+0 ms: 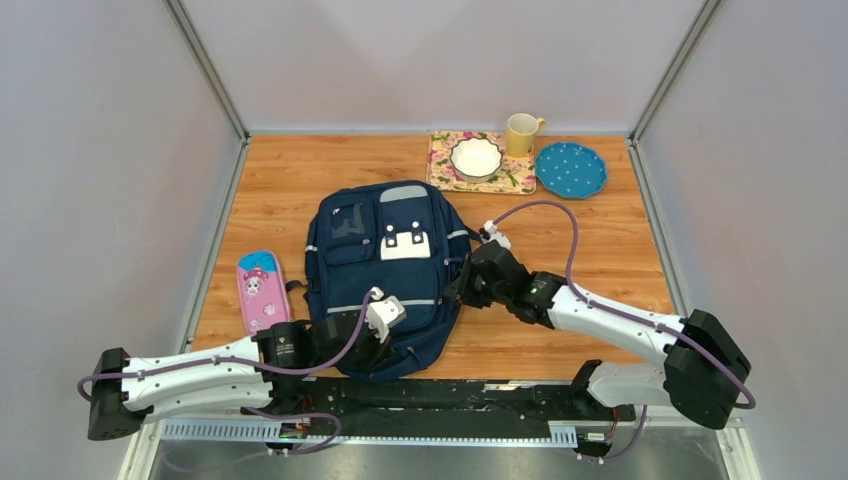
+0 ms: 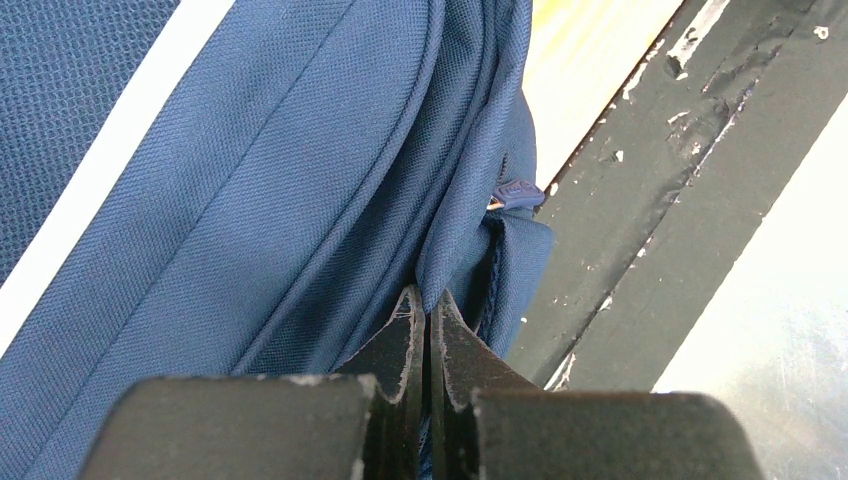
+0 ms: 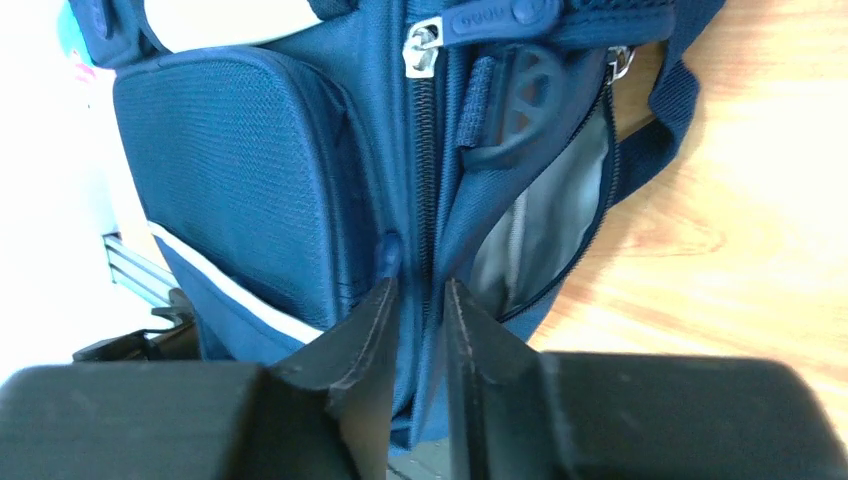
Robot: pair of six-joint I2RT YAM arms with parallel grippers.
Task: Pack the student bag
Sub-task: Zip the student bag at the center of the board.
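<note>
Left tool (image 2: 428,300): tips pressed together on a fold of the student bag (image 1: 385,270). You can see the navy cloth creases run down and meet at the tips. The tool sits at the bag's near edge, just beside the black rail (image 2: 660,200) along the front of the desk (image 1: 620,250).

Right tool (image 3: 415,300): fingers stand a narrow way apart, with the bag's zip seam running between them. You cannot tell from the wrist view whether they clamp the seam or only straddle it. A small blue nub (image 3: 388,250) lies just past the tip of one finger. Beyond it, a metal zip slider (image 3: 424,45) sits higher on the same seam. Next to the seam, an opening shows grey lining (image 3: 540,220).

Bag position: flat on the desk, front pockets up, roughly central, between your two tools. The left tool is at its near edge, the right tool at its right flank.

Surroundings: a pink pencil case (image 1: 259,290) lies just left of the bag, apart from it. At the far edge of the desk, well apart from both tools, are a floral mat (image 1: 440,170) bearing a white bowl (image 1: 476,157), a yellow mug (image 1: 521,134) and a blue dotted plate (image 1: 570,169).
</note>
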